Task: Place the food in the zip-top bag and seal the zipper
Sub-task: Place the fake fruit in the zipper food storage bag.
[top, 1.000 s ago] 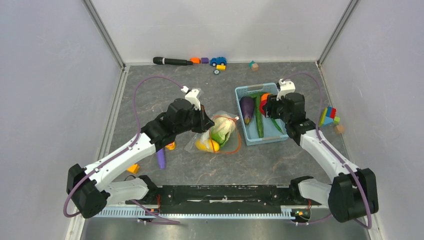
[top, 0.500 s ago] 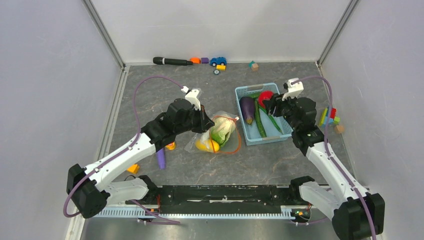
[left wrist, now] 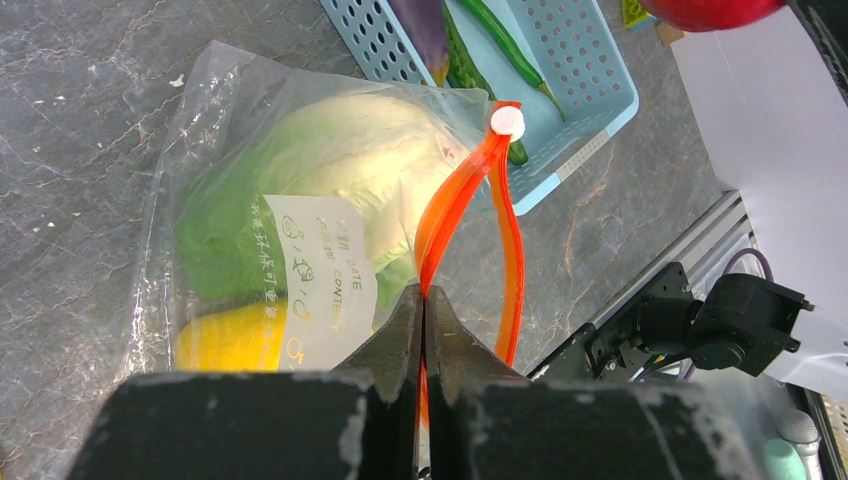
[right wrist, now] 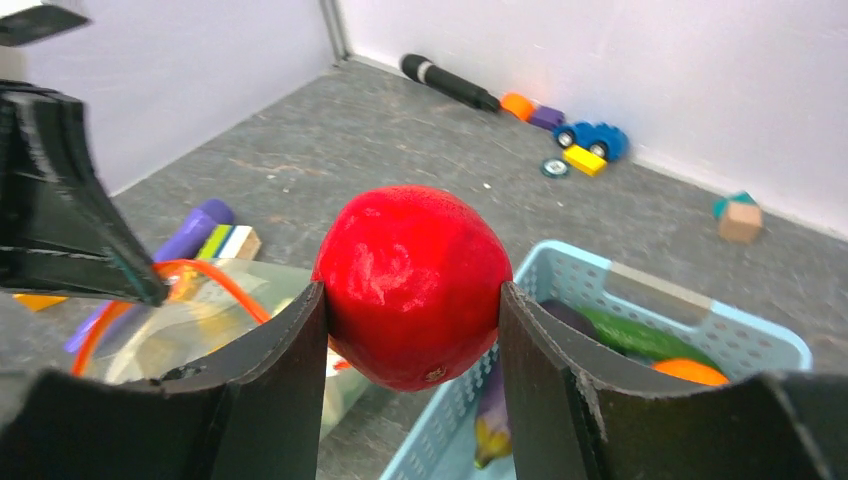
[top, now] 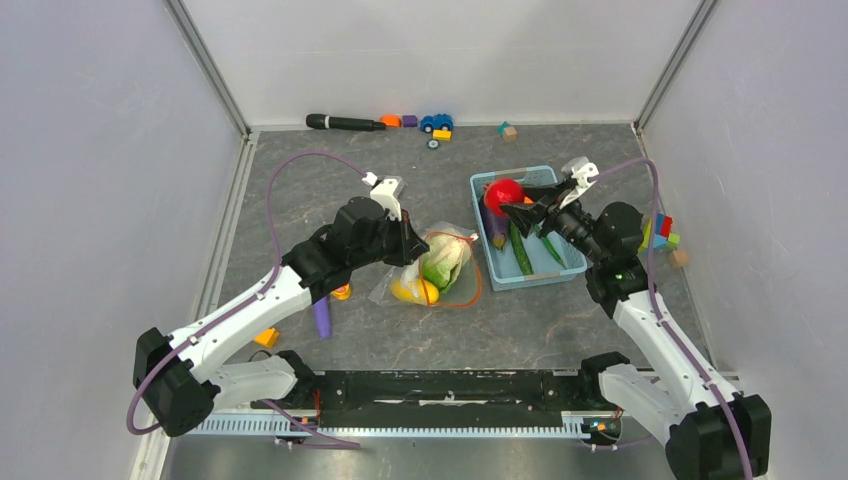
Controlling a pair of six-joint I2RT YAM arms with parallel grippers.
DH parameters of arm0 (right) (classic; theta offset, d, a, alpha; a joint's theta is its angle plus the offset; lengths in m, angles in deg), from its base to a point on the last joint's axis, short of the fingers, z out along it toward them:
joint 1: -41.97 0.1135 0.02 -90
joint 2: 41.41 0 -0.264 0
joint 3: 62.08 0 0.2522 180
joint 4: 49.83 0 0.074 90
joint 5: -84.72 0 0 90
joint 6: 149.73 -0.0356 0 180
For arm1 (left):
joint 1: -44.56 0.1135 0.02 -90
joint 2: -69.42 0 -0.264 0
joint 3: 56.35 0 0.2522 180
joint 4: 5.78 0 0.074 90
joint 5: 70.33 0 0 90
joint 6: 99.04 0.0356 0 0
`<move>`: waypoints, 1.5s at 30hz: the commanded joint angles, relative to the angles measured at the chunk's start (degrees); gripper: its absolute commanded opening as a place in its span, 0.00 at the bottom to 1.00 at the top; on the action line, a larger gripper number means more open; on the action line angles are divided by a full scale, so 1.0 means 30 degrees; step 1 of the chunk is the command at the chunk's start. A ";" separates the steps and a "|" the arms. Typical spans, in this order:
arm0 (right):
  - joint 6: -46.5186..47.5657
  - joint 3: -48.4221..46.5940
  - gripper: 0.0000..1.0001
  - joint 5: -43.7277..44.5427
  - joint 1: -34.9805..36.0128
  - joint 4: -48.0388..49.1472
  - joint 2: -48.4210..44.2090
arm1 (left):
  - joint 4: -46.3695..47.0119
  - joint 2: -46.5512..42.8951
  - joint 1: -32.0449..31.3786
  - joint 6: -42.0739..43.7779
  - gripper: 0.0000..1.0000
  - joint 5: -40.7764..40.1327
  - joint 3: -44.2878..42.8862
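Mid-loading: right fingers (right wrist: 270, 400) grasp the red piece (right wrist: 410, 280), while left fingers (left wrist: 395, 345) pinch the zipper (left wrist: 465, 185). Next, it probably needs lowering into the zip-top bag (left wrist: 230, 130).

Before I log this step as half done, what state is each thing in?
left gripper: shut on the zipper.
right gripper: shut on the red piece, held above the basket.
zip-top bag: held upright, mouth open.
zipper: unsealed, strips apart.
cabbage: inside the bag.
yellow piece: inside the bag.
eggplant: in the basket.
cucumber: in the basket.
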 commanded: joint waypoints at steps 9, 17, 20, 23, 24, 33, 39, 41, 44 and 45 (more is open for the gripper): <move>0.0448 -0.1132 0.29 -0.2941 0.4006 0.2600 0.0818 | 0.0712 -0.0122 -0.0025 -0.0487 0.02 0.0296 -0.0341; 0.2371 -0.0316 0.30 -0.4391 0.5549 0.1548 0.0887 | 0.0595 -0.0367 -0.0017 -0.0490 0.02 0.0157 -0.0253; 0.3249 -0.0127 0.31 -0.5162 0.5731 -0.0160 0.1128 | 0.0624 -0.0416 -0.0023 -0.0530 0.02 0.0120 -0.0254; 0.4825 -0.0216 0.31 -0.4922 0.5978 -0.2285 0.1440 | 0.0624 -0.0430 -0.0025 -0.0532 0.02 0.0150 -0.0282; 0.5051 -0.0215 0.31 -0.4872 0.6037 -0.2768 0.1539 | 0.0624 -0.0422 -0.0021 -0.0529 0.02 0.0164 -0.0282; 0.5885 -0.0567 0.34 -0.3074 0.7308 -0.3121 0.3063 | 0.0639 -0.0466 -0.0008 -0.0615 0.02 0.0267 -0.0280; 0.5323 -0.1526 0.40 -0.1502 0.8391 -0.2400 0.4672 | 0.0625 -0.0566 -0.0021 -0.0657 0.02 0.0274 -0.0282; 0.5068 -0.1797 0.43 -0.0585 0.8673 -0.2275 0.5007 | 0.0625 -0.0634 -0.0035 -0.0664 0.02 0.0281 -0.0253; 0.4908 -0.2240 0.51 -0.0060 0.8924 -0.2455 0.5676 | 0.0639 -0.0706 -0.0036 -0.0656 0.02 0.0267 -0.0223; 0.4893 -0.2347 0.54 -0.0002 0.9032 -0.2570 0.5811 | 0.0624 -0.0727 -0.0034 -0.0665 0.02 0.0266 -0.0223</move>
